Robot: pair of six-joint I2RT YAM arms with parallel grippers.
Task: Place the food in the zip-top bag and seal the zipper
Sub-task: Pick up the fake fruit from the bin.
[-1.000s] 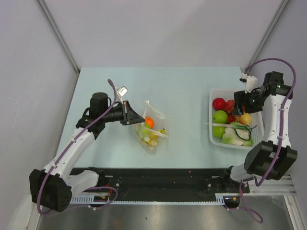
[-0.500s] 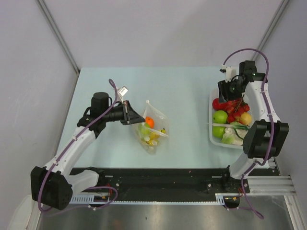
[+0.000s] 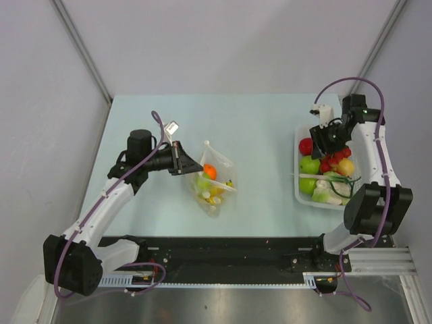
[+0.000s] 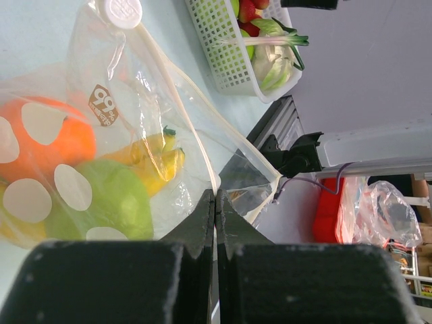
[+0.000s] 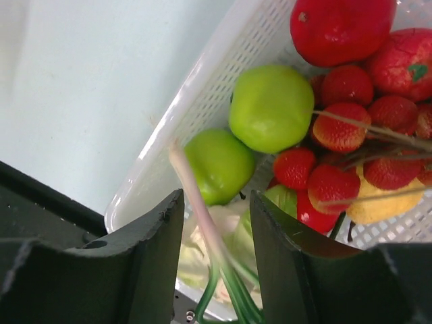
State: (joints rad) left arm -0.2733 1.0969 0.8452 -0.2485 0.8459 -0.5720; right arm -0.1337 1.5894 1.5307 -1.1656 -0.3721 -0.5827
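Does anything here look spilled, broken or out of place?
Nothing looks spilled or broken. The clear dotted plastic bag is pinched at one edge by the left hand, with its fruit inside; the remaining toy food sits in the white slotted basket.

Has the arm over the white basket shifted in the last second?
Yes. The right gripper, jaws open, has swung left, from over the middle of the white basket toward its far left corner.

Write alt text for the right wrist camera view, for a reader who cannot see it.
The right gripper hangs open over a white slotted basket on the pale table. Inside lie two green apples, a red tomato, small red berries and a blurred pale stalk running between the fingers.
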